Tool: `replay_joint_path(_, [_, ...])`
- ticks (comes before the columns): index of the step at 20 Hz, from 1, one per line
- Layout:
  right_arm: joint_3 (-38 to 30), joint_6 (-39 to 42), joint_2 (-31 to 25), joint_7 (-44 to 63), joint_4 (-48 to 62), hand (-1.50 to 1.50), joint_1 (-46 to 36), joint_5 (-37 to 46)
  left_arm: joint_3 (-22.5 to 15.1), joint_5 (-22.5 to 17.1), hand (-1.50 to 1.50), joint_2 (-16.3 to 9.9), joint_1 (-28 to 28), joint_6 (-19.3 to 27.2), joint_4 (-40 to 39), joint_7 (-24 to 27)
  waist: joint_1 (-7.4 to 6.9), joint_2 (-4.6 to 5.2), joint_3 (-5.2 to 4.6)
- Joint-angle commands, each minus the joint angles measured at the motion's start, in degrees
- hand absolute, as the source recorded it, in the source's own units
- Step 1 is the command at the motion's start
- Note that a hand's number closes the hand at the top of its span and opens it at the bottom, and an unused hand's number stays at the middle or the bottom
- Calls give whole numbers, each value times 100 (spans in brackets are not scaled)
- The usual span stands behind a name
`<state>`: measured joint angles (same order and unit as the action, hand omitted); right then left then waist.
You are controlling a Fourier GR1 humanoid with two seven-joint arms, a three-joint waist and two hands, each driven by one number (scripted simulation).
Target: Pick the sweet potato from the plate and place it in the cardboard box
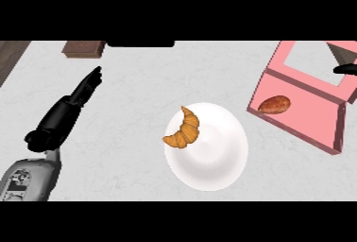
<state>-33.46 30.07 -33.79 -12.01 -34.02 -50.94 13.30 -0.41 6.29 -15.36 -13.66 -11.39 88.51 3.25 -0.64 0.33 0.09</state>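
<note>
The reddish-brown sweet potato (pixel 275 104) lies inside the pink open box (pixel 307 124) at the right, near its left wall. On the left part of the white plate (pixel 213 158) in the middle of the counter lies a golden croissant (pixel 183 129). My left hand (pixel 70 109) rests over the counter at the left with straight fingers pointing away, well clear of the plate and holding nothing. At the right edge, above the box's far part, only a small black bit of my right hand (pixel 346 69) shows.
A brown block (pixel 83 48) sits at the far left of the counter. A dark strip (pixel 11 57) runs along the counter's upper left edge. The box's flaps (pixel 307 59) stand open toward the far right.
</note>
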Motion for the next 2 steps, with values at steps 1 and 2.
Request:
replay_joint_path(1, [-521, 17, -467, -25, 707, -150, -14, -378, -83, 88, 0, 81, -147, 17, -38, -93, -42, 28, 1])
replay_joint_path(2, [-534, -253, -462, -147, 760, -150, -72, -350, -96, 95, 0, 63, 254, -30, 37, 234, -90, 25, -1])
